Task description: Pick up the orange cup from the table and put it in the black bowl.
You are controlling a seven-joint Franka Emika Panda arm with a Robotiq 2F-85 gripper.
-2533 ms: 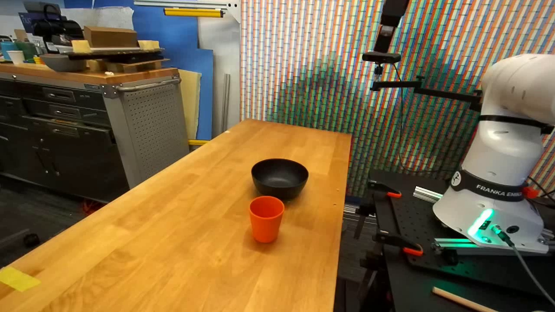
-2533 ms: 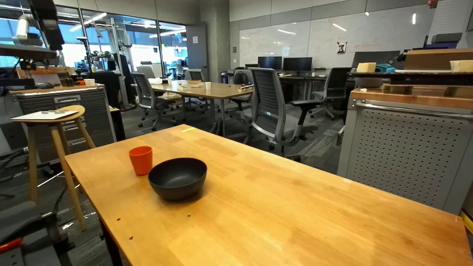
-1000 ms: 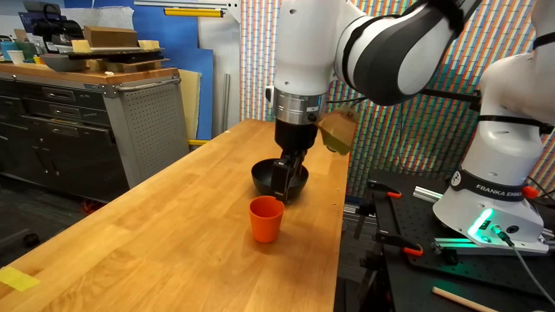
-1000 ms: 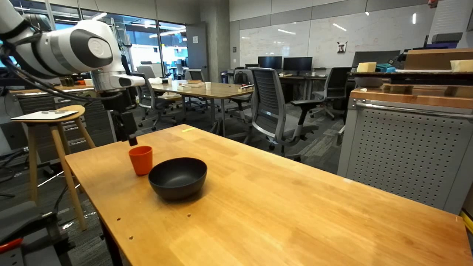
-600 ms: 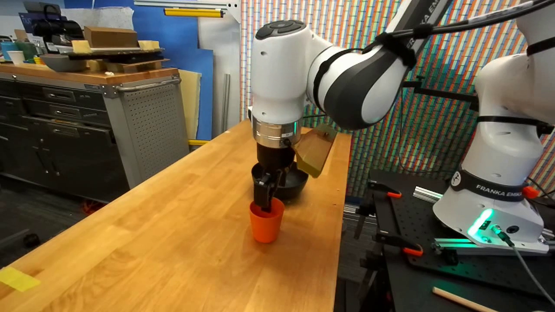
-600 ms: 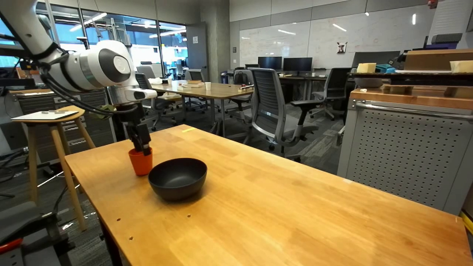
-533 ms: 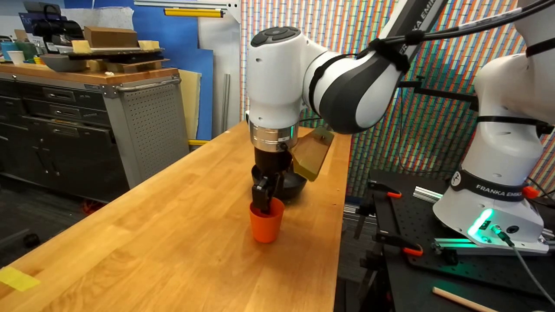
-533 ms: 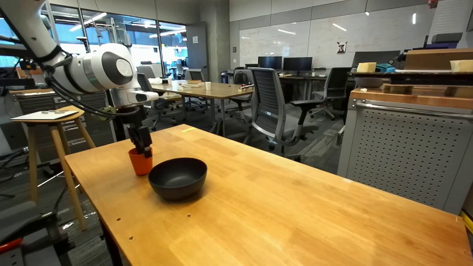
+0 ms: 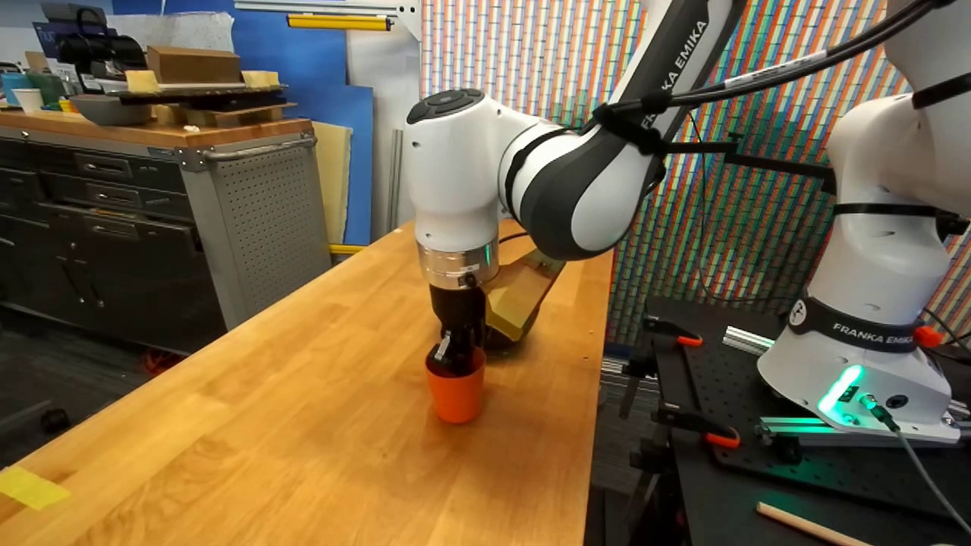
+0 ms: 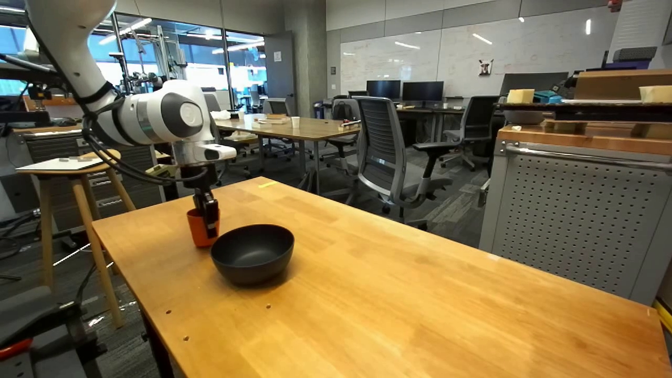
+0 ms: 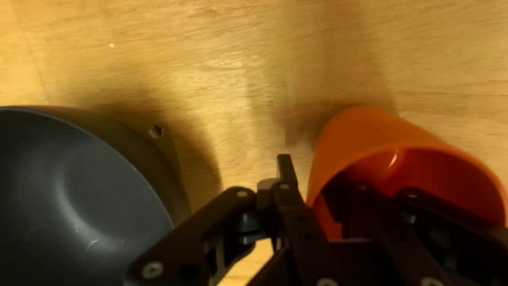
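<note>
Orange-red tapered plastic cup on the light-wood plank table, a black two-fingered gripper astride the cup's wall.
One finger is outside the cup, one inside; whether the jaws pinch the wall, I cannot tell. The round black bowl stands apart, nearer and to the right in an exterior view.

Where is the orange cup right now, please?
In the wrist view, the orange cup is at the right, one of the jaws inside it, with the black bowl to its left across a strip of table.
</note>
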